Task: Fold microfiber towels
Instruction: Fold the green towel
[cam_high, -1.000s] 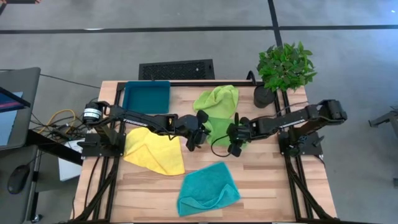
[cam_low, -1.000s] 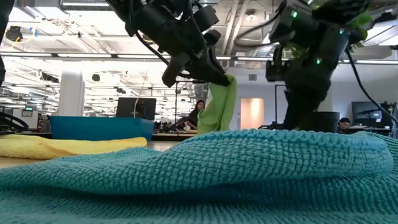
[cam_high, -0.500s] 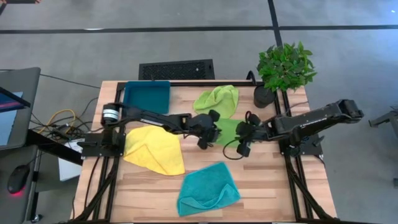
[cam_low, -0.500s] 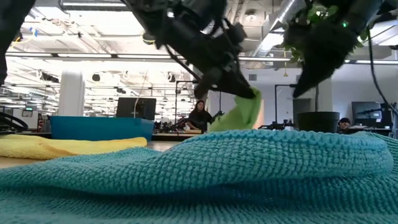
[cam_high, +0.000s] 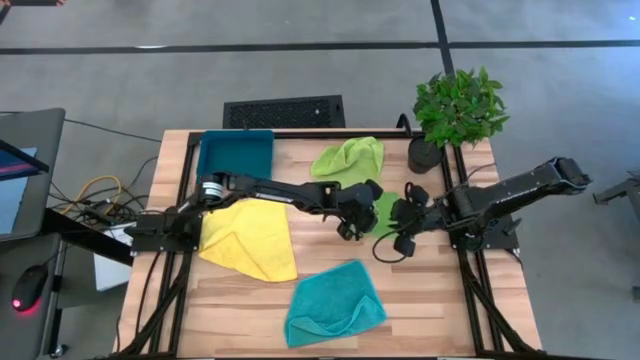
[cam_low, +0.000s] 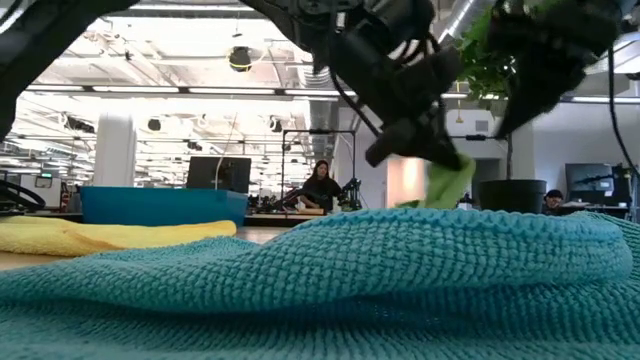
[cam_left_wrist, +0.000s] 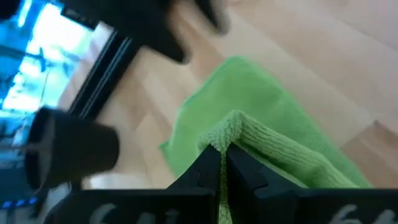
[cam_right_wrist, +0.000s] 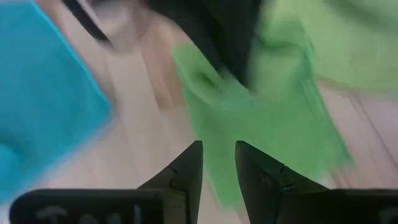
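Light wooden table (cam_high: 430, 300) on a dark frame, standing on a grey floor (cam_high: 300, 60) crossed by dark lines. Potted plant (cam_high: 458, 108) at the far right corner as landmark. Just left of the plant, one lime green towel (cam_high: 352, 158) bunched flat; nearer and below the plant, second lime green towel (cam_high: 384, 208) pinched at an edge by the clenched left gripper (cam_high: 352, 222). Right gripper (cam_high: 400, 225) close beside that towel, fingers (cam_right_wrist: 186, 171) parted with nothing between them. Far left of the plant, dark-teal tray (cam_high: 236, 155); yellow towel (cam_high: 248, 238) in front of the tray; teal towel (cam_high: 334, 303) at the near edge. Beyond the table, an open workspace with ceiling lights (cam_low: 150, 40) and a seated person (cam_low: 321, 186).
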